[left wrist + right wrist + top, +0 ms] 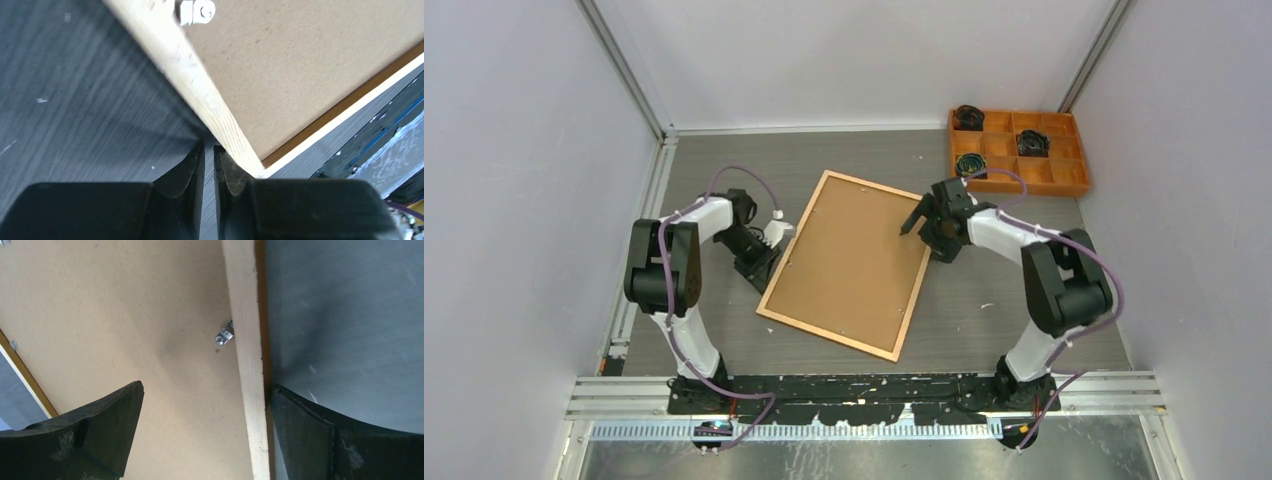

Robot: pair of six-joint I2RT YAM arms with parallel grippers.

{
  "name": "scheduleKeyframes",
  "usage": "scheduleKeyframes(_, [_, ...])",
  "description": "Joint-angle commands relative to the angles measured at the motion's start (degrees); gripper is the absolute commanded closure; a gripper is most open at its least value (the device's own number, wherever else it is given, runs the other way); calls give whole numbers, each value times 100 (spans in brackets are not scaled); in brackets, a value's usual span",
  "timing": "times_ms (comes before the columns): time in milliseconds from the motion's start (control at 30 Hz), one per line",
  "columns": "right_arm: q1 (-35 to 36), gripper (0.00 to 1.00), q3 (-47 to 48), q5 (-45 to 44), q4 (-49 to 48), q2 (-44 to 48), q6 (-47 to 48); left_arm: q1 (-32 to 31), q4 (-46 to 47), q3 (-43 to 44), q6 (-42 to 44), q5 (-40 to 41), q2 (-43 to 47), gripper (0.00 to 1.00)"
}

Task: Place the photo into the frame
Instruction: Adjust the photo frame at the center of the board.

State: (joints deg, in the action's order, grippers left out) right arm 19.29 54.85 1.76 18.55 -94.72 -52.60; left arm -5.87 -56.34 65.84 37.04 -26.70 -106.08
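Frame (829,336): lies back-up in the middle of the table (984,300), turned at a slant, with the brown backing board (849,262) seated inside its rails.
Photo: not visible in any view; whether it sits under the board cannot be told.
Left gripper (210,150): low at the frame's left rail, fingers drawn almost together with only a sliver of gap. Nothing is between them, and one finger is just beside the wood.
Right gripper (207,390): spread wide over the far right rail, one finger above the board, the other above the table outside.
Clip (225,334): small metal tab at the rail's inner edge, angled onto the board.
Step, as judged: fastening the board with the clips.
Doing it well: keep the left side braced so the frame cannot skate. Bring one right fingertip down beside the tab and push it sideways across the board. Do not press into the board.
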Motion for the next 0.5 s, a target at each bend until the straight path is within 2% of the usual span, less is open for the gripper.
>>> scheduleKeyframes(0, [330,0,1178,204,-437,-707,87,-435,228,-333,262,252,76,84])
scheduleKeyframes(200, [847,0,2595,389,-167,-1666,91,-1441,383,-428,-54,245,54,83])
scheduleKeyframes(467, [867,0,3706,1036,130,-2695,139,-3095,372,-89,-570,60,-126,81])
